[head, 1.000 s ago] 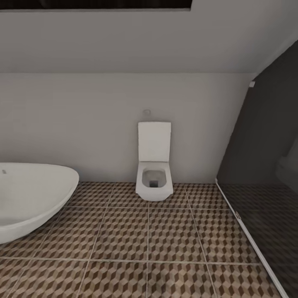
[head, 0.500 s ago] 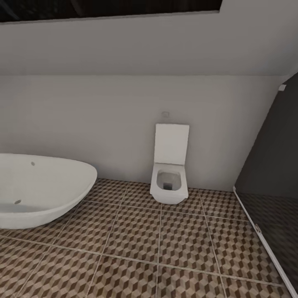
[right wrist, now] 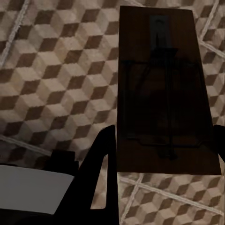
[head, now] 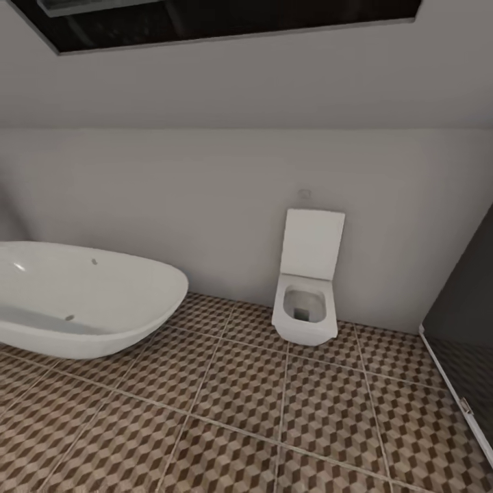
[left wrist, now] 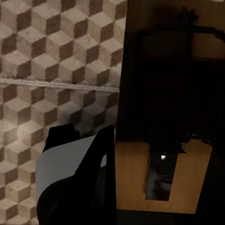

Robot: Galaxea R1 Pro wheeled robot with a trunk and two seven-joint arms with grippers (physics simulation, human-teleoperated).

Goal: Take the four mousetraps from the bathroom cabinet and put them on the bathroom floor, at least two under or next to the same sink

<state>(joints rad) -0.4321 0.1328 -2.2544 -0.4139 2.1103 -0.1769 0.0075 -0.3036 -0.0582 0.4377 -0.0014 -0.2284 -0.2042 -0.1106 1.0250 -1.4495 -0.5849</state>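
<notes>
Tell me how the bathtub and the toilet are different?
The bathtub is wide, low and rounded; the toilet is narrow and boxy. The bathtub is an open bowl with no lid; the toilet has a flat lid standing upright against the wall. The bathtub looks far bigger than the toilet. Both are white and stand at the same wall over the bathroom floor.

The bathroom floor [head: 239,411] is matt tile with pale grout. The bathtub [head: 82,301] and toilet [head: 308,301] look smooth, glossy white ceramic. Each mousetrap [right wrist: 164,93] is dark wood carrying thin wire; another [left wrist: 168,103] shows lighter, orange-brown wood.
</notes>
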